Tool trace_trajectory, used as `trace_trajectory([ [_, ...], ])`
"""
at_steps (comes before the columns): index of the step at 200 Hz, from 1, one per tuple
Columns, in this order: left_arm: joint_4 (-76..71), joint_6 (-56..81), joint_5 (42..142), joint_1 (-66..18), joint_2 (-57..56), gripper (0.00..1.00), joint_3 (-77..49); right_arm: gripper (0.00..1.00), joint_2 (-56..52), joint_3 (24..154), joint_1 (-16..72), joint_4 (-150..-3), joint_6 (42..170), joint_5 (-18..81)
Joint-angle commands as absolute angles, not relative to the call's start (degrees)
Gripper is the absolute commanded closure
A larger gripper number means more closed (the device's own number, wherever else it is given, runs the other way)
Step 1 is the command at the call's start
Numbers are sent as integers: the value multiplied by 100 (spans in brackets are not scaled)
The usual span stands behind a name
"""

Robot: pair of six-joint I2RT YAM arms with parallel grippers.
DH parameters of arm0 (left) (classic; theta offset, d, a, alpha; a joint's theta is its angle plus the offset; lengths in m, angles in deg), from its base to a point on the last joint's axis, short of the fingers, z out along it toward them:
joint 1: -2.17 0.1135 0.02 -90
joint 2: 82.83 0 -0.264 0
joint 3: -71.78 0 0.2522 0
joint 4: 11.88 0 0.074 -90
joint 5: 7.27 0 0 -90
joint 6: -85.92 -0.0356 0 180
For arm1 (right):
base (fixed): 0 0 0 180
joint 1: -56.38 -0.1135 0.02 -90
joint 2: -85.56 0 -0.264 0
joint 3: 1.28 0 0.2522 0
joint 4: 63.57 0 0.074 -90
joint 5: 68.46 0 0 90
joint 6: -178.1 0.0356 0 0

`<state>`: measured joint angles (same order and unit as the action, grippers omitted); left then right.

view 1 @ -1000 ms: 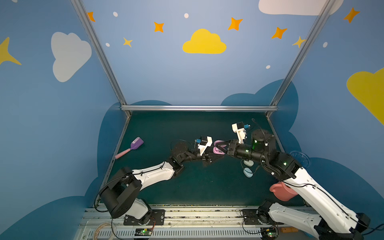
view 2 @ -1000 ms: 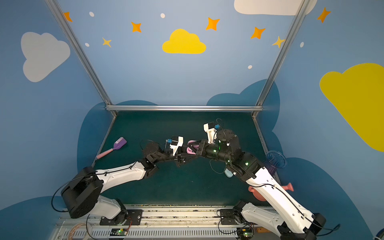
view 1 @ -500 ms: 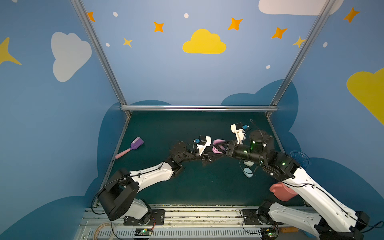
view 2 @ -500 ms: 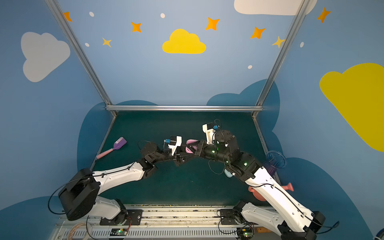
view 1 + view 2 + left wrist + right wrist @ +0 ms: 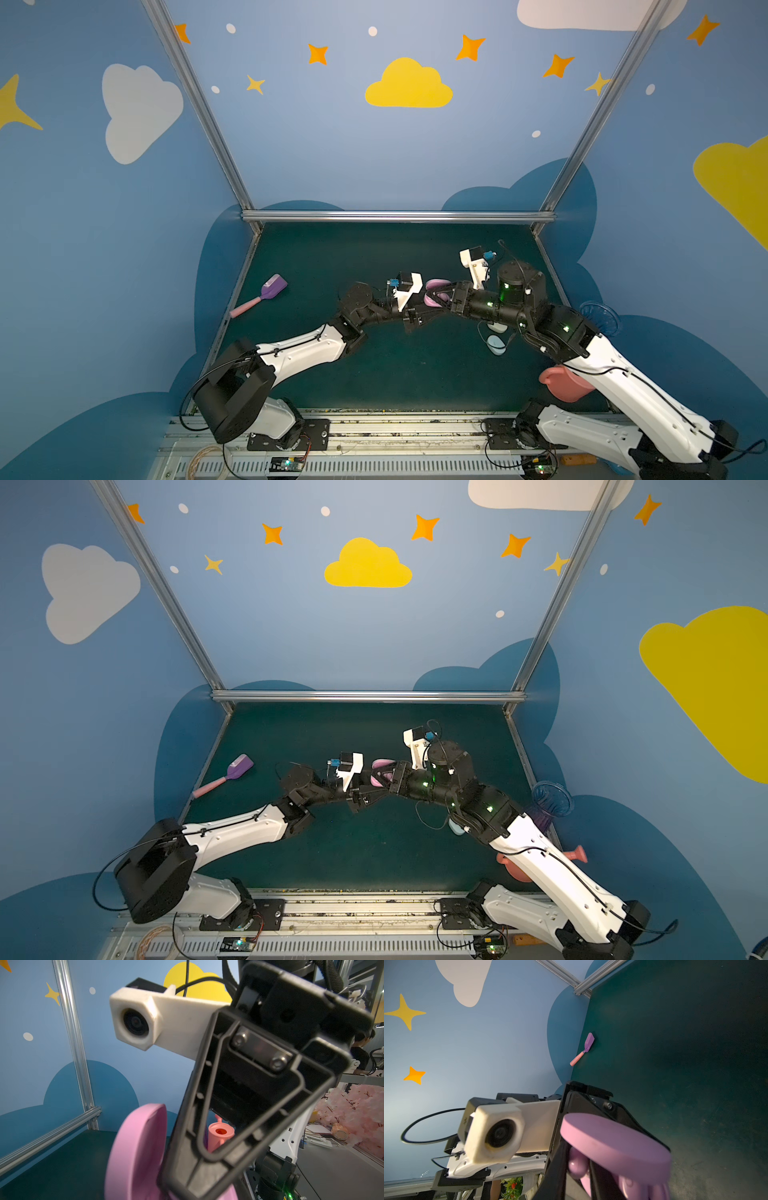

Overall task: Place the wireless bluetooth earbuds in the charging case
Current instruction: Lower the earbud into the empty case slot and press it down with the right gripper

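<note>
Case location: the pink charging case (image 5: 435, 286) is hanging open above the green table (image 5: 374, 374), mid-field, where the two arms' tips are meeting.
Left gripper: the left gripper (image 5: 420, 313) is sitting narrow at the underside of the case and appears to be clamping its base. The contact itself is hidden.
Right gripper: the right gripper (image 5: 440, 296) is reaching into the open case, jaws narrowly parted either side of a pink earbud (image 5: 577, 1164). Whether they are pinching it cannot be told.
Earbud location: it is lying at the case base, under the raised lid (image 5: 612, 1142). Seating is not verifiable.
Handling: judged very light, rigid, glossy and rounded, so likely to be slipping out of a pinch. The hinge is looking like the weak point.
Hold point: the earbud across its narrow flanks, and the case by its base walls, clear of the lid.
Other stock: a pale blue case (image 5: 496, 345) is lying on the table beside the right arm.
</note>
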<state>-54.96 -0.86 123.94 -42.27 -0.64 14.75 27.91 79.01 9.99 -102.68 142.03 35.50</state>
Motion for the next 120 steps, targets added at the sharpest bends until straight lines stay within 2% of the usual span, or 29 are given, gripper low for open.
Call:
trace_trajectory([
  [1,-5666,-184,12307,-4239,-285,92,1480,73,2833,7836,943,-10602,14165,3409],
  [84,-5574,-205,12290,-4234,-335,92,1482,55,3018,8178,933,-11300,13927,2831],
  [120,-5491,-233,12306,-4230,-294,92,1469,54,2874,8875,931,-11788,13574,2721],
])
